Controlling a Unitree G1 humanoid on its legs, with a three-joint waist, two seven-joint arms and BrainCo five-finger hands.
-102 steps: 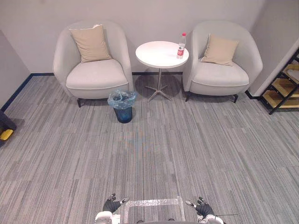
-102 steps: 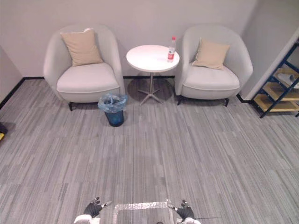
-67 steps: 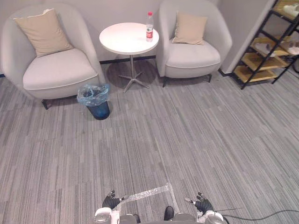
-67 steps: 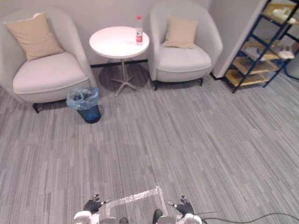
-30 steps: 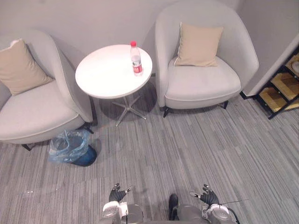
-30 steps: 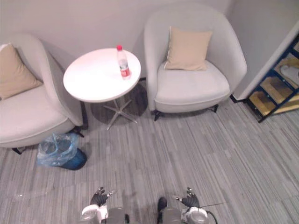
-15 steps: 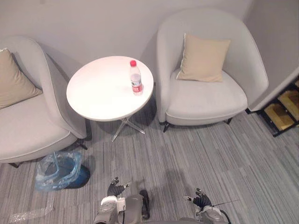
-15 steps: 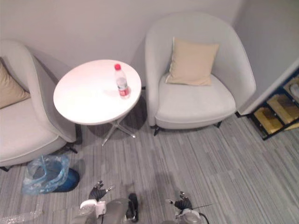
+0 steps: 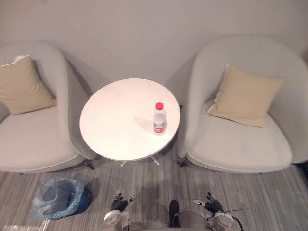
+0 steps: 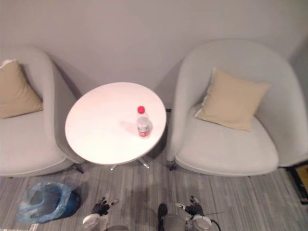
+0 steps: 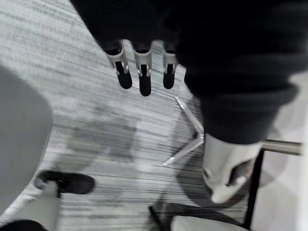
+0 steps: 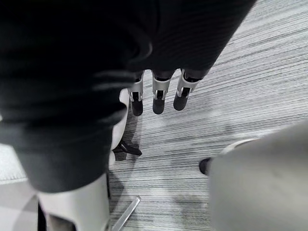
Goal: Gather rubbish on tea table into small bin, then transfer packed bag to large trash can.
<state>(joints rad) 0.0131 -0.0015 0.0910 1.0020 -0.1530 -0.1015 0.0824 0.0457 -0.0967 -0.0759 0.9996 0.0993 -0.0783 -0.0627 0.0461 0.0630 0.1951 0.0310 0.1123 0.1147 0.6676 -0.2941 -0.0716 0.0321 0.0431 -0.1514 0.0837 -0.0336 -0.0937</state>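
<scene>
**At the tea table, hands empty, first pick-up ahead**

Facing the round white tea table (image 9: pixel 113 130) at mid-frame in the head views, flanked by a grey armchair at the left edge (image 9: pixel 33 144) and another at the right (image 9: pixel 240 151), each with a tan cushion.

One piece of rubbish on the tabletop: a clear plastic bottle (image 9: pixel 159 118) with a red cap and red label, upright, right of the table's centre and nearer the right-hand chair.

Small bin (image 9: pixel 85 200) on the grey floor at lower left, just below the table's edge, lined with a crumpled blue bag (image 9: pixel 50 198) with its mouth open.

Left hand (image 9: pixel 119 203) and right hand (image 9: pixel 211 207) low at the bottom edge, either side of centre, well apart from table and bottle. In the wrist views, fingers of the left (image 11: pixel 139 79) and of the right (image 12: pixel 158 102) hanging straight and loose over the floor, nothing between them: both hands slack and empty.

Reads as the opening step, with the gathering not yet begun. Next calls for lifting one hand above the table rim, probably the right, given the bottle's place. Then spreading fingers and thumb round the bottle's body and closing squarely. Likely light and tall, so easy to topple with a sideways knock. After that, a carry down to lower left and a release over the bag's mouth.
</scene>
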